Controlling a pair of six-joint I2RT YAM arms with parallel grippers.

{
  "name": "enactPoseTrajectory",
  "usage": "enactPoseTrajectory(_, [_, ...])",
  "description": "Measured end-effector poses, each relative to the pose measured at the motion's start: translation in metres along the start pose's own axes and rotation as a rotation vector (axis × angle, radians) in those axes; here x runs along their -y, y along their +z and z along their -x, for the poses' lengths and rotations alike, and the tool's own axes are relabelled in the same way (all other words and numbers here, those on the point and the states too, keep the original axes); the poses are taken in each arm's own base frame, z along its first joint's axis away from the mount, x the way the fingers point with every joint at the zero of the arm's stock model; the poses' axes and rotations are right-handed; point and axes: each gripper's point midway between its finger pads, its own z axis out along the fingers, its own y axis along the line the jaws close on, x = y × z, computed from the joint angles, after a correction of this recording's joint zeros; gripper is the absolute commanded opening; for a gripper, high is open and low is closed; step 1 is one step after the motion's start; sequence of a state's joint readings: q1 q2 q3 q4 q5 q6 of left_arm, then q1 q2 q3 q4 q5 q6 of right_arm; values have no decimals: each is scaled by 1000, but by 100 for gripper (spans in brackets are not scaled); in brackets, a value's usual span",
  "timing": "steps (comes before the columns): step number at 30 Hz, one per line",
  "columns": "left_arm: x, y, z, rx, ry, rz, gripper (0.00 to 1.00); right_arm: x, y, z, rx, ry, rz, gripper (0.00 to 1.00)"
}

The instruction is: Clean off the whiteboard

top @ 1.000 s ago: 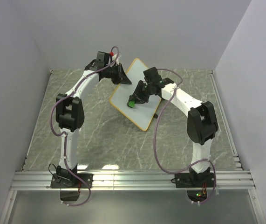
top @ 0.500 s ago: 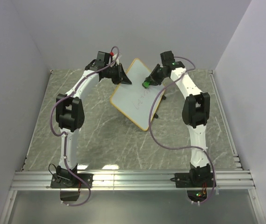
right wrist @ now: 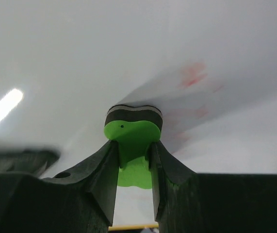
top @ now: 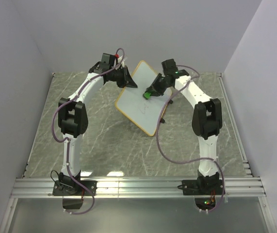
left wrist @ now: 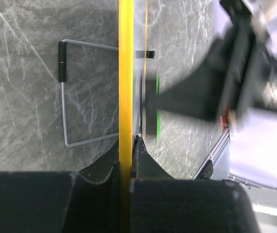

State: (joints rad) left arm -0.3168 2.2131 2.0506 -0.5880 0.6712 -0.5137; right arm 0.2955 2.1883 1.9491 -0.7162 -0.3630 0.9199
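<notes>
The whiteboard (top: pixel 140 99) is propped tilted at the back of the table, white with a yellow rim, carrying faint smeared red marks (right wrist: pixel 192 73). My left gripper (top: pixel 130 83) is shut on the board's upper left edge; in the left wrist view the yellow rim (left wrist: pixel 125 87) runs straight between its fingers. My right gripper (top: pixel 150 91) is shut on the green eraser (right wrist: pixel 132 133), whose dark felt pad presses against the board's middle. The eraser (top: pixel 148 94) shows as a green spot near the board's middle.
A wire stand (left wrist: pixel 65 97) behind the board rests on the grey marbled table (top: pixel 94 141). Grey walls close in the back and both sides. An aluminium rail (top: pixel 138 187) with both arm bases runs along the near edge.
The right gripper swept the eraser from the board's middle up to its top right edge, then came back slightly down and left onto the middle. The left gripper kept its hold.
</notes>
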Motion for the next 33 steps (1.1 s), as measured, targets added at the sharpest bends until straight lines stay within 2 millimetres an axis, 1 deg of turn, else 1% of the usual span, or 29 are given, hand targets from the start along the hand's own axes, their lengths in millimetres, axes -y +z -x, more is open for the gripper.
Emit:
enactPoseTrajectory(1, [0,0,0,0,0,0,0,-10,-3,-14,-13,-23,19,0])
enactPoseTrajectory(2, [0,0,0,0,0,1,0,-23,-7,-33,-31,-53,45,0])
enactPoseTrajectory(4, [0,0,0,0,1,-1,0,-36,-13,-66,-60,-99,83,0])
enactPoseTrajectory(6, [0,0,0,-1,2,-2,0,-38,-20,-104,-100,-134,106,0])
enactPoseTrajectory(7, [1,0,0,-2,4,-4,0,-34,-22,-121,-122,-147,113,0])
enactPoseTrajectory(9, [0,0,-1,-2,11,-7,0,-22,-24,-146,-161,-150,111,0])
enactPoseTrajectory(11, [1,0,-2,-2,20,-14,0,-9,-23,-157,-196,-133,109,0])
enactPoseTrajectory(15, [2,0,-2,0,31,-20,0,-6,-23,-155,-239,-111,109,0])
enactPoseTrajectory(18, [2,0,-1,3,35,-20,0,-8,-23,-148,-271,-94,73,0])
enactPoseTrajectory(20, [2,0,-2,3,35,-17,0,-11,-22,-133,-265,-81,58,0])
enactPoseTrajectory(22, [1,-1,-2,4,28,-11,0,-17,-20,-106,-225,-62,54,0])
enactPoseTrajectory(24, [2,-2,-2,6,20,-5,0,-22,-15,-73,-164,-49,54,0])
enactPoseTrajectory(25, [2,-2,-2,7,19,-1,0,-21,-13,-55,-134,-37,57,0])
enactPoseTrajectory(27, [4,-2,-3,8,17,5,0,-16,-7,-21,-78,-11,54,0])
enactPoseTrajectory(31, [6,-2,-4,9,14,18,0,-1,2,29,-10,41,40,0])
enactPoseTrajectory(33, [6,-2,-4,8,12,22,0,0,6,49,17,51,43,0])
